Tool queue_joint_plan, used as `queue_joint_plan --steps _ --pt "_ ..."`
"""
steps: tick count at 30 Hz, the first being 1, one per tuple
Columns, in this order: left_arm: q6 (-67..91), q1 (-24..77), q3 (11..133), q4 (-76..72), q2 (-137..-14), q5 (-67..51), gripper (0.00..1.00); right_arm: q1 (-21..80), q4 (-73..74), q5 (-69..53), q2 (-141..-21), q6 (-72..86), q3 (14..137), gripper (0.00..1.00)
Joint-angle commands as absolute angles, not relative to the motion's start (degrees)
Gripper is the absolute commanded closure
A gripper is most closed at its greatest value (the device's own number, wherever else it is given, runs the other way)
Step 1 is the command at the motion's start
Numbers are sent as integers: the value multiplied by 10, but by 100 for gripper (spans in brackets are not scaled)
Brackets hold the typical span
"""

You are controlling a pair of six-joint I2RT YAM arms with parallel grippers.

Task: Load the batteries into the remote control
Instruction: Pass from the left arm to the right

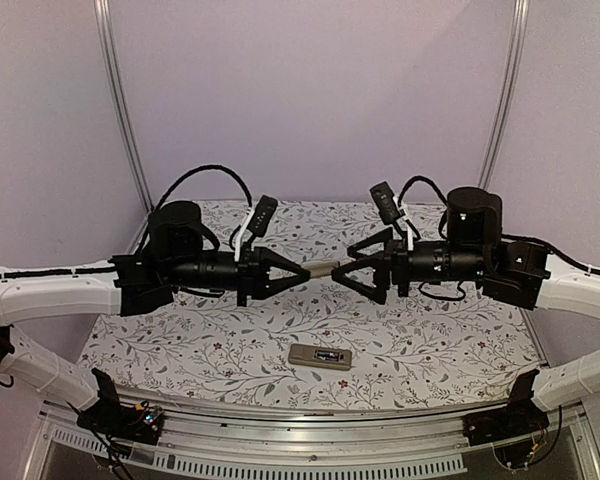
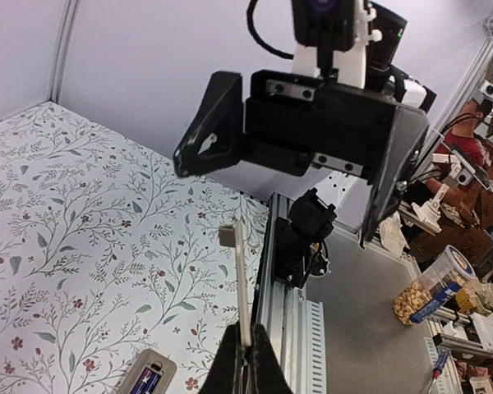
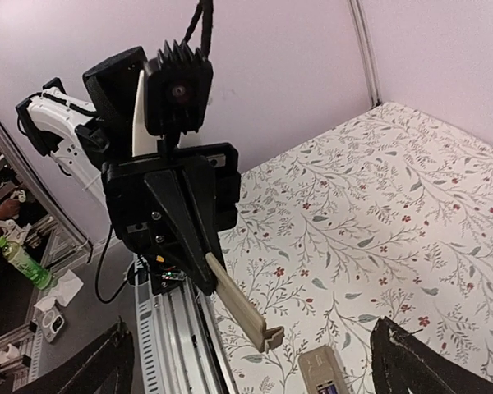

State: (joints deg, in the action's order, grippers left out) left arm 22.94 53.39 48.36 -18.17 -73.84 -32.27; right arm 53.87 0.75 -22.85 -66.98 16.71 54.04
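Observation:
The remote control (image 1: pixel 320 356) lies back-up on the flowered table near the front edge. Its open recess shows something dark with a bluish sheen, and I cannot tell single batteries apart. It also shows in the left wrist view (image 2: pixel 152 376) and in the right wrist view (image 3: pixel 324 373). No loose batteries are in view. My left gripper (image 1: pixel 305 272) is shut on one end of the thin tan-grey cover piece (image 2: pixel 240 279) and holds it in the air, pointing at the right gripper. My right gripper (image 1: pixel 338 270) is wide open, with the cover's clip end (image 3: pixel 267 336) close in front of its jaws and not touching them.
Both arms meet mid-air over the table's middle, well above the remote. The aluminium rail (image 2: pixel 292 320) runs along the table's near edge. White walls and corner posts close in the back and sides. Clutter sits off the table beyond the rail.

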Motion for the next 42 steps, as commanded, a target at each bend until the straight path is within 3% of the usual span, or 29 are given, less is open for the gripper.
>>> queue_joint_plan --steps 1,5,8,16,26,33,42 --pt "231 537 507 -108 -747 -302 100 561 -8 -110 -586 6 511 1" --pt "238 534 510 -101 -757 -314 100 631 -20 -74 -572 -224 477 1" --pt "236 533 507 -100 -761 -321 100 676 -31 21 -602 -398 468 1" --pt "234 525 496 -106 -766 -334 100 684 -67 76 -705 -523 495 3" --pt "240 519 492 -114 -774 -347 100 684 -104 80 -717 -547 480 54" --pt "246 516 492 -123 -766 -349 100 686 -94 85 -719 -543 482 65" --pt "245 512 498 -121 -763 -358 100 691 -92 103 -728 -561 478 66"
